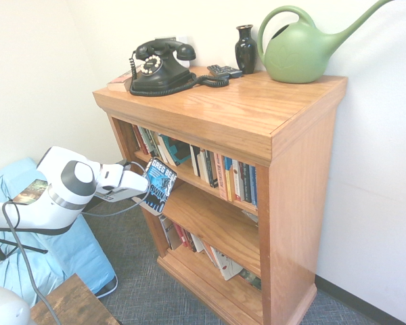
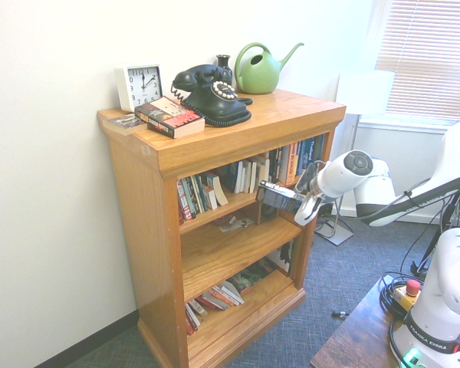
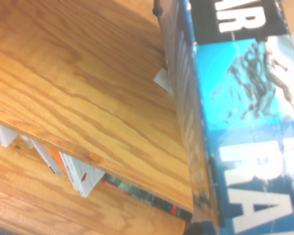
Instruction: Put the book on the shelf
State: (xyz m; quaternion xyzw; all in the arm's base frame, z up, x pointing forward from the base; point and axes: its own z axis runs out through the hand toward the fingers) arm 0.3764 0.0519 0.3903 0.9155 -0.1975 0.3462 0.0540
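While the shelf [image 1: 257, 122] stands against the wall with its top slab carrying a black telephone [image 1: 161, 66], a green watering can [image 1: 304, 47] and a small dark vase [image 1: 245, 47], the step in hand looks like the carry-in: the book is off any surface and being brought to the front of the bookcase. The upper inner board [image 1: 210, 183] is lined with upright books, while the middle board [image 1: 213, 223] shows a wide bare stretch of wood, and that seems the likeliest place to aim for.

The white arm [image 1: 61, 193] reaches toward the shelf's front edge on its open side. The pincer [image 1: 137, 188] is clamped shut on the book [image 1: 159, 186], gripping it at one edge so that the cover with its white lettering stands out ahead of the fingers, tilted, just in front of the middle board's front edge and below the row of upright books.

Next, I judge, the book must be pushed further inward over the bare board, lowered until it rests there, and only then released.
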